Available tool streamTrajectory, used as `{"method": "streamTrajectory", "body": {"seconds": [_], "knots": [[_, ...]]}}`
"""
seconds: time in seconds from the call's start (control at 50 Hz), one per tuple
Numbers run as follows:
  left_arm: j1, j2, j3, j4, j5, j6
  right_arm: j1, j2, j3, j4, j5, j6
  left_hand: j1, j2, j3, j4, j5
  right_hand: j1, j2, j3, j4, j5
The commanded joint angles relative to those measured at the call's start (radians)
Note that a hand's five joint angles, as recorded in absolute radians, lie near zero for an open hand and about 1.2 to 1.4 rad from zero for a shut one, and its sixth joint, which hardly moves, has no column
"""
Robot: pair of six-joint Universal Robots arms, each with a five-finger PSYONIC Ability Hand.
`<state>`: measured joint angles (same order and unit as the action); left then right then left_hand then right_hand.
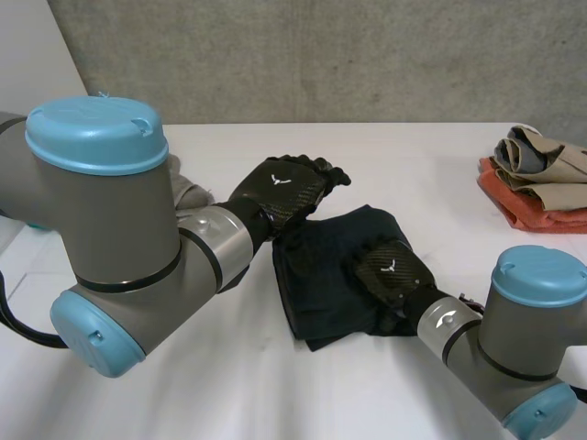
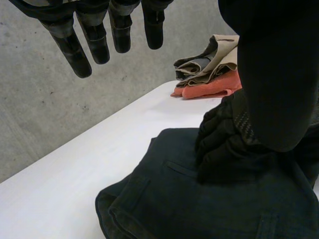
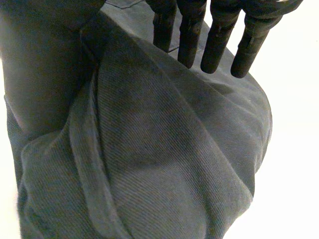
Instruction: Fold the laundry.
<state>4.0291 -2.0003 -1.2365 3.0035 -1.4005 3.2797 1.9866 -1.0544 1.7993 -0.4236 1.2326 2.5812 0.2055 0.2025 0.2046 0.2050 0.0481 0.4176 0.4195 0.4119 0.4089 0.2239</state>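
Observation:
A dark navy garment (image 1: 326, 275) lies folded in the middle of the white table (image 1: 413, 156). My right hand (image 1: 390, 269) rests on its right part, palm down. In the right wrist view its fingers (image 3: 214, 42) are straight over the ridged dark cloth (image 3: 174, 149), and its thumb (image 3: 40, 64) stands beside a raised fold. My left hand (image 1: 286, 190) hovers just past the garment's far left corner. Its fingers (image 2: 99, 37) are straight and hold nothing, above the dark garment (image 2: 164, 199). The left wrist view also shows my right hand (image 2: 224, 144) lying on the garment.
A stack of folded beige and orange clothes (image 1: 537, 179) sits at the table's far right, also in the left wrist view as the stack (image 2: 209, 74). A bit of light cloth (image 1: 190, 192) peeks out behind my left arm. A grey wall runs behind the table.

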Motion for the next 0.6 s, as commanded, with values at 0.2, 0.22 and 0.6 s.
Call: {"method": "streamTrajectory", "body": {"seconds": [0.2,0.22,0.6], "knots": [[-0.001,0.002,-0.008,0.000,0.000,0.000,0.004,0.034,-0.055,-0.063,0.005,0.002,-0.030,-0.027,-0.029,-0.030,-0.047,0.498,0.496,0.504,0.506,0.517],[-0.001,0.003,-0.008,0.000,0.000,0.000,0.004,0.037,-0.060,-0.061,0.005,0.002,-0.030,-0.027,-0.029,-0.030,-0.047,0.545,0.543,0.550,0.553,0.564],[-0.013,0.012,0.049,0.017,0.002,-0.011,-0.081,0.059,-0.336,-0.063,-0.045,0.019,-0.027,-0.024,-0.026,-0.027,-0.044,0.979,0.977,0.984,0.987,0.998]]}}
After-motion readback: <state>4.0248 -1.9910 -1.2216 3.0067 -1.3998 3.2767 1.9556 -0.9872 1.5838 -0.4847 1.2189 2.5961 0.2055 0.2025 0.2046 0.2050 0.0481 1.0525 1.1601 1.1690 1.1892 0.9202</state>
